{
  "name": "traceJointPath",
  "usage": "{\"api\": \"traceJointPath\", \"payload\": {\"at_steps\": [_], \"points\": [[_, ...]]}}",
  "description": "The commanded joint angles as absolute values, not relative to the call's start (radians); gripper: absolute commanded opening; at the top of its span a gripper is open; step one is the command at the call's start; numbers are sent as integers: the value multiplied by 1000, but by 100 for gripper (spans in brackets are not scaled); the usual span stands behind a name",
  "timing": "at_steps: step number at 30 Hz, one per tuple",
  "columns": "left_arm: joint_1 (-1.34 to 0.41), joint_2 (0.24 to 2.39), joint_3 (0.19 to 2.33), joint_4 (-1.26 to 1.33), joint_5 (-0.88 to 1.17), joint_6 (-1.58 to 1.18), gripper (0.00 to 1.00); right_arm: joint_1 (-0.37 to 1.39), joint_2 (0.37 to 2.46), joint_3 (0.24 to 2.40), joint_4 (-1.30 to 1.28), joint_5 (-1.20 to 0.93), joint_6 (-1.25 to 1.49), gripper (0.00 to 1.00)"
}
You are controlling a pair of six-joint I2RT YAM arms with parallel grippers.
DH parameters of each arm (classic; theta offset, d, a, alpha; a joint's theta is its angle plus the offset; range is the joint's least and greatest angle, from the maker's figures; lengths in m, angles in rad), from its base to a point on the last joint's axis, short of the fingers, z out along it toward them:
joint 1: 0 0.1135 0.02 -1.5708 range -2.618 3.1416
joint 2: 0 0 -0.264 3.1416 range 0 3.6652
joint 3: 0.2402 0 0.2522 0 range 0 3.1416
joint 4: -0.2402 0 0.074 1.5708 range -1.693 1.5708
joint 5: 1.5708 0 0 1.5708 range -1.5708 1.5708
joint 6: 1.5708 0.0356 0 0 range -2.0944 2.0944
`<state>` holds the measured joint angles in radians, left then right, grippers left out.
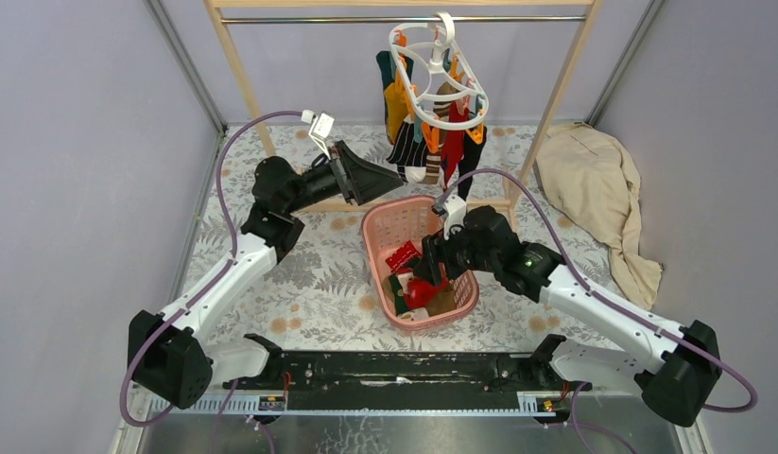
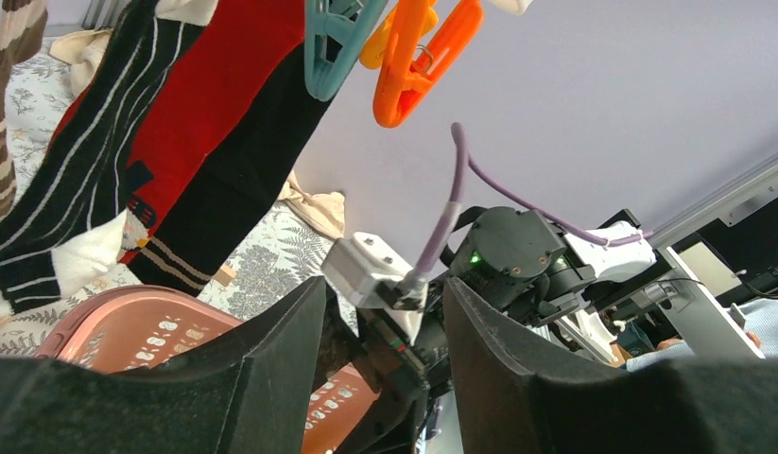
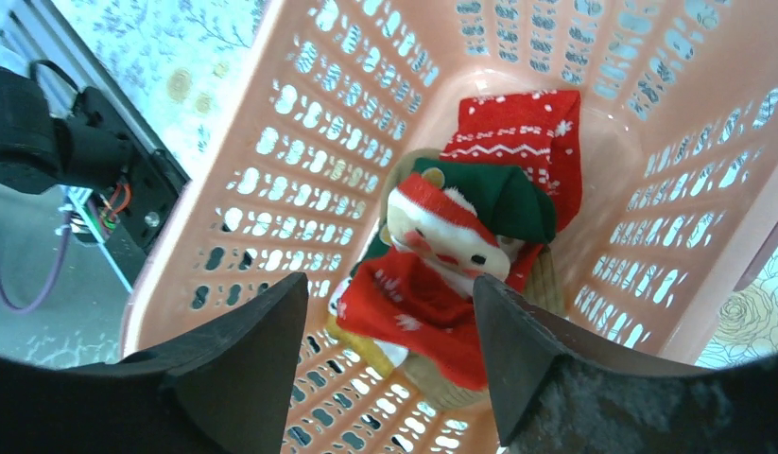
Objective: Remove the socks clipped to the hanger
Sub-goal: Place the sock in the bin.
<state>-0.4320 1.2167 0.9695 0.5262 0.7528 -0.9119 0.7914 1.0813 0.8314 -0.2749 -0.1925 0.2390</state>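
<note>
Right end effector (image 3: pixel 389 288): jaws wide, nothing between them. It sits in the mouth of the pink basket (image 3: pixel 319 142), pointing down. Directly under the fingers is a red sock with a Santa face (image 3: pixel 441 255), on top of the pile. Just beyond it, a red sock with white pattern (image 3: pixel 522 128) lies against the far basket wall. Some olive-brown fabric shows under the pile.

Left end effector (image 2: pixel 385 284): jaws partly open, empty. It is raised off the surface (image 1: pixel 309 274) and aimed at the hanging socks (image 1: pixel 432 151). Closest, up and to its left:
- a black sock with thin white stripes (image 2: pixel 73 189)
- a red sock (image 2: pixel 205 113)
- a black sock (image 2: pixel 243 189)

None of them touches the fingers. Above and ahead of them hang a teal clip (image 2: pixel 333 47) and an orange clip (image 2: pixel 423 61). Straight ahead past the fingers is the right arm (image 2: pixel 517 255), over the basket.

Further up, the white hanger (image 1: pixel 441 85) hooks onto the bar of the wooden rack (image 1: pixel 238 66), with the remaining socks clipped below it. Farthest out, to the right of both, a beige cloth (image 1: pixel 593 180) lies on the surface.
</note>
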Motion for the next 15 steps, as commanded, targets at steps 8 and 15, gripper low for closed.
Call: {"api": "traceJointPath", "payload": {"at_steps": [8,15], "points": [[-439,1178,962,500,735,-878,56,786,947,930,-282,-248,249,82],[-439,1157,968,467,734,-865,56,786,872,943,-320,-217,253,92]]}}
